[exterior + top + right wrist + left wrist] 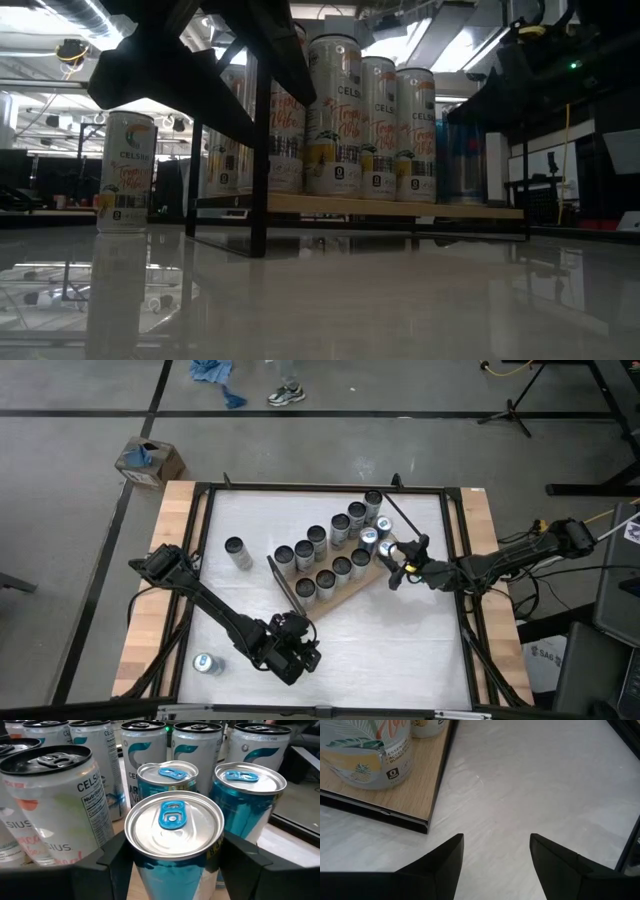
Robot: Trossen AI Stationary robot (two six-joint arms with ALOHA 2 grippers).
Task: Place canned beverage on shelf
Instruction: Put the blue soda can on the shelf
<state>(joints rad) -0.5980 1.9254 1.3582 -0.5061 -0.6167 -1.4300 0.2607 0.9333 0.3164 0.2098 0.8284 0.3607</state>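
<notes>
The shelf (362, 580), a light wood board, lies slantwise in the middle of the table and carries several upright cans (318, 538). My right gripper (392, 573) reaches in from the table's right to the shelf's right end and is shut on a silver and teal can with a blue tab (173, 827). That can stands just in front of two like cans (250, 775). My left gripper (295, 655) hangs open over bare table, near the shelf's corner (415, 795); nothing is between its fingers (496, 840). My right gripper pinches the blue-tab can between its two fingers, one on each side of the can's wall just below the top rim (131, 857). The fingers come nearly level from the table's right side. The can is upright; its base rests on the shelf.
One can (237, 552) stands alone on the table left of the shelf, also in the low view (125, 170). Another can (207, 664) stands upright near the front left corner. A black frame (330, 488) rims the white tabletop. White tabletop shows in front of the shelf.
</notes>
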